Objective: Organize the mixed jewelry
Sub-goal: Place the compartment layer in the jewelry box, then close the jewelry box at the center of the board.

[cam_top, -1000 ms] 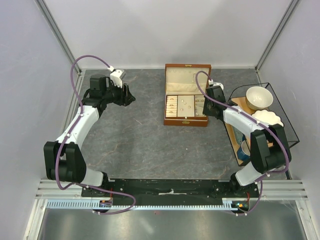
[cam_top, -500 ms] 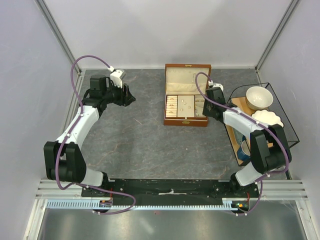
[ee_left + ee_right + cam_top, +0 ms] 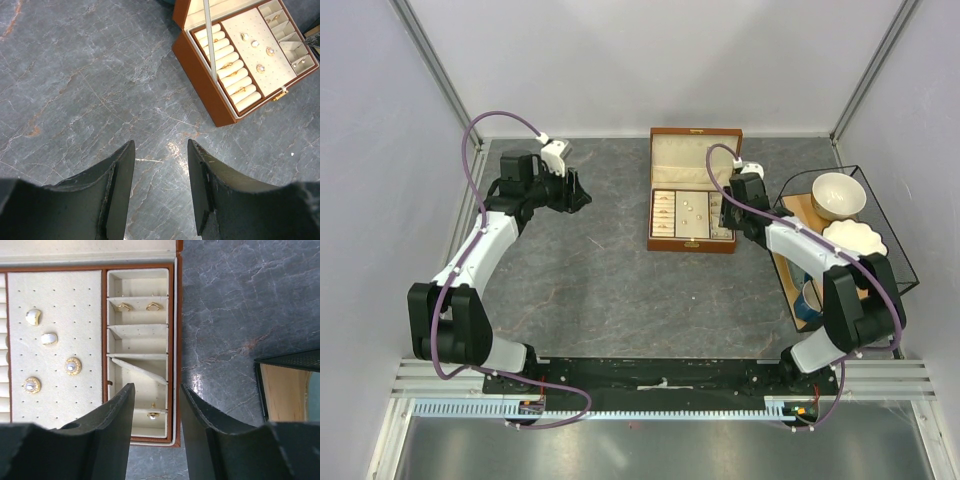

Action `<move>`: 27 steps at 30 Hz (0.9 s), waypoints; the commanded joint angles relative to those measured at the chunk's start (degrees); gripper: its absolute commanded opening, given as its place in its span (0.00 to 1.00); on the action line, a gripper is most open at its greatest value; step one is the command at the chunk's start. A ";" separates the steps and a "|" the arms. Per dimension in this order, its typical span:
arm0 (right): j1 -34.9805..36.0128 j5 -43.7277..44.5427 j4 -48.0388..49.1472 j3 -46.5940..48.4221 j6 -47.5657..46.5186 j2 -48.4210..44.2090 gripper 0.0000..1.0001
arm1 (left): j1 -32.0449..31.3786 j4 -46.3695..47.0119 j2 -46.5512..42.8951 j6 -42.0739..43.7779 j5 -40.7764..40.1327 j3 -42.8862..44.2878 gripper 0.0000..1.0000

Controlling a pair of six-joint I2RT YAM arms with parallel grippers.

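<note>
Jewelry piece (image 3: pixel 153 415) lies in compartment (image 3: pixel 150 396) below parted right jaws.

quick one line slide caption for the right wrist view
Open right gripper over the jewelry box's side compartments, a small gold piece lying in the nearest one; four pearl studs on the pad

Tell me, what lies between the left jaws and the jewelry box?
Only bare grey table; nothing stands between the left jaws and the jewelry box, as the left wrist view shows.

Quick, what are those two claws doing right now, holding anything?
Left gripper: open, holding nothing.
Right gripper: open, holding nothing, above the jewelry box.
</note>
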 commanded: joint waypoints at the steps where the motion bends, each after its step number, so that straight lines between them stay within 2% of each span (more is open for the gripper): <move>1: 0.16 0.55 0.22 1.80 -1.68 -4.54 0.48 | -1.18 2.09 0.29 -0.26 1.12 1.13 0.54; 6: 0.16 0.64 -0.31 5.23 -4.94 -6.56 0.55 | -5.92 1.48 4.59 4.30 -1.86 8.50 0.56; 9: 0.25 -1.12 -1.62 8.21 -6.95 -8.06 0.79 | -8.56 -1.15 11.17 8.78 -2.05 19.30 0.59; 10: 0.25 -1.30 -1.72 8.31 -7.31 -8.59 0.85 | -9.00 -3.60 15.54 9.49 -0.74 25.60 0.61; 11: 0.16 -2.69 -1.54 8.22 -8.01 -9.03 0.92 | -8.92 -4.23 17.50 10.28 0.23 28.70 0.65; 12: 0.16 -3.23 -1.89 8.05 -8.89 -9.73 0.96 | -9.01 -4.76 19.69 11.07 1.54 31.43 0.83; 13: 0.16 -3.67 -1.89 7.70 -9.24 -10.08 0.98 | -9.09 -5.20 23.02 11.78 3.56 35.90 0.91; 14: 0.07 -4.45 -1.89 7.35 -9.86 -10.35 0.98 | -9.27 -5.29 25.06 13.09 4.71 37.86 0.93; 19: -0.19 -7.27 -1.54 4.97 -10.30 -11.58 0.98 | -10.67 -8.45 35.69 15.91 8.24 52.16 0.95; 23: -0.19 -9.21 -1.19 4.18 -10.30 -12.28 0.98 | -11.20 -6.71 41.85 16.88 11.04 56.85 0.96; 27: -0.72 -9.73 -0.58 3.13 -10.39 -12.99 0.98 | -11.73 -4.69 47.56 18.02 19.38 60.63 0.97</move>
